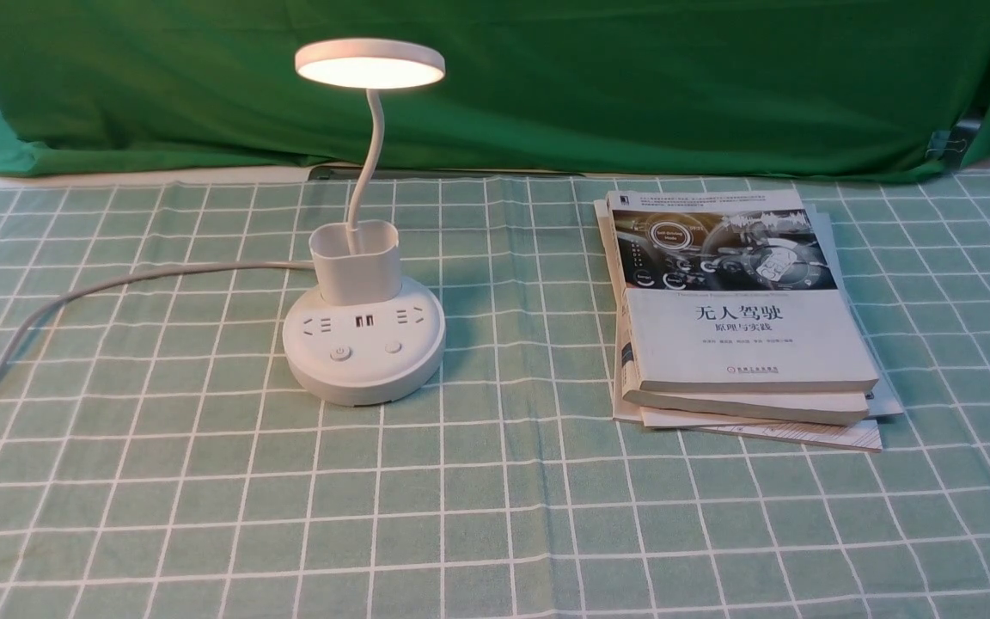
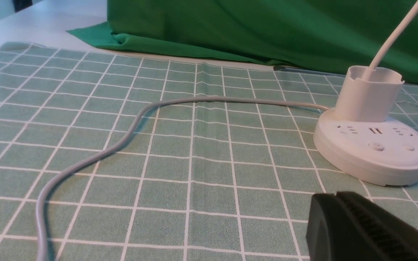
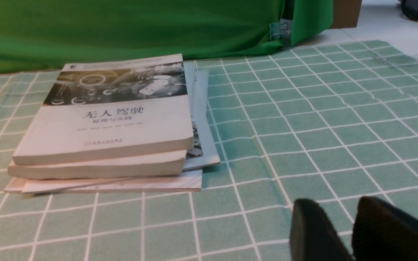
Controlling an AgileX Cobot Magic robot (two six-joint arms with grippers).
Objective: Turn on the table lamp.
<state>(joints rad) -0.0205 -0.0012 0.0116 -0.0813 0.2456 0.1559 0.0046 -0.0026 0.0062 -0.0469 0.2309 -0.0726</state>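
Across the far side, at twelve o'clock, hung a green curtain (image 1: 546, 86), and before it spread the desk (image 1: 495, 516) under its green, white-checked cloth. Toward two o'clock on it sat a stack of books and papers (image 1: 744, 344), the top book (image 1: 718, 361) face up with a dashboard on its cover.

At about eleven o'clock stood the table lamp (image 1: 362, 370), well apart from the books, its flat round head (image 1: 370, 64) glowing warm white. A thin bent neck (image 1: 366, 163) rose from the cup-like holder (image 1: 357, 275) at the back of the round base, and the grey-white cord (image 1: 160, 272) curved off toward nine o'clock, then round to eight.

Down at the near edge, the left gripper (image 2: 334, 197) had its jaws closed together, with nothing seen between them. The right gripper (image 3: 336, 203) had its jaws slightly parted, and they held nothing I could see. Smaller still were a metal clip (image 3: 285, 27) on the curtain toward one o'clock, and two round buttons on the lamp base, the power button (image 1: 340, 353) and a plain one (image 1: 393, 347).
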